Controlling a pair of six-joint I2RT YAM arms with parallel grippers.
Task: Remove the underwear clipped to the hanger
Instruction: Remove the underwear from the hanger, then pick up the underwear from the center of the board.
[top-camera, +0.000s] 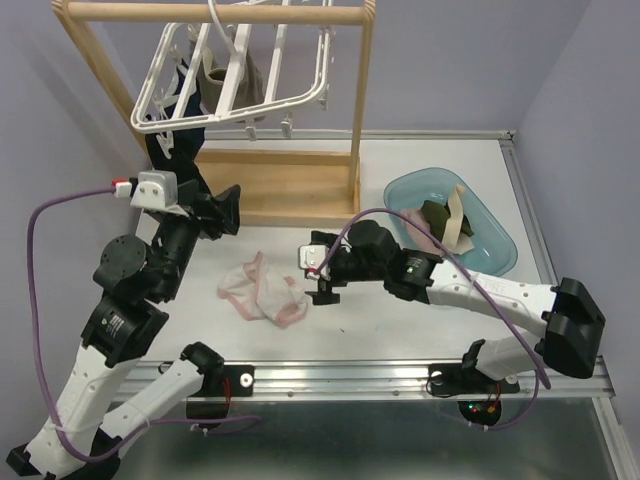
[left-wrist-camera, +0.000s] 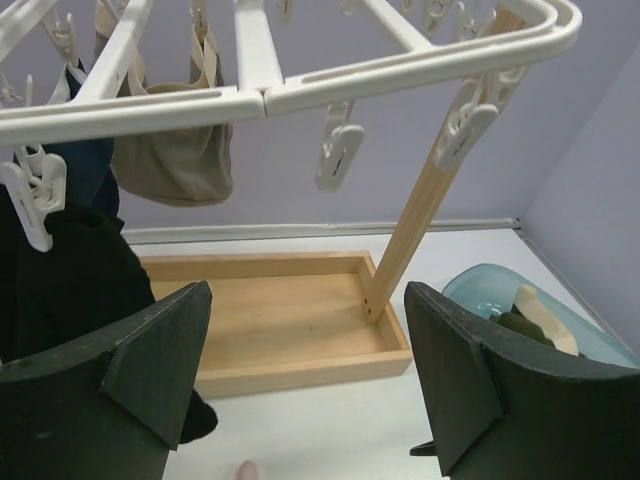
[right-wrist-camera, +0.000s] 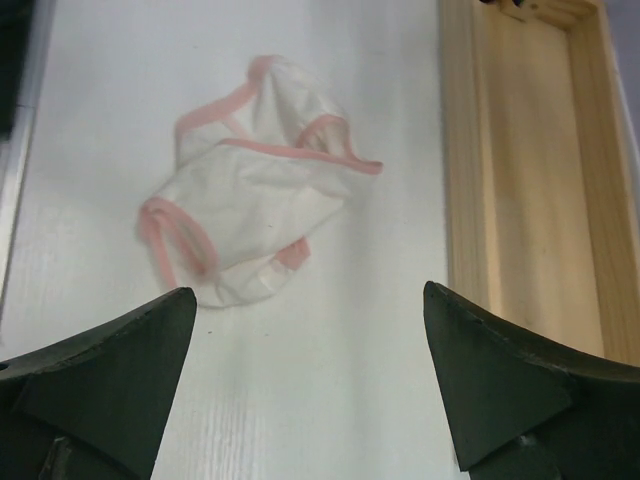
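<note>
The white plastic hanger (top-camera: 240, 70) hangs from the wooden rail. A grey-olive underwear (left-wrist-camera: 175, 160) and a black one (left-wrist-camera: 60, 270) are clipped to it, with navy cloth (left-wrist-camera: 90, 165) behind. My left gripper (top-camera: 225, 210) is open and empty, just below the hanger's front bar (left-wrist-camera: 260, 95) and right of the black underwear. A cream underwear with pink trim (top-camera: 262, 290) lies loose on the table. My right gripper (top-camera: 312, 272) is open and empty, just right of it; in the right wrist view the cloth (right-wrist-camera: 250, 190) lies ahead of the fingers.
The wooden stand's tray base (top-camera: 280, 185) sits behind both grippers, with its right post (left-wrist-camera: 420, 210) rising from it. A blue basin (top-camera: 500, 250) at the right holds dark olive and cream underwear. Empty clips (left-wrist-camera: 338, 155) dangle from the hanger's front rim.
</note>
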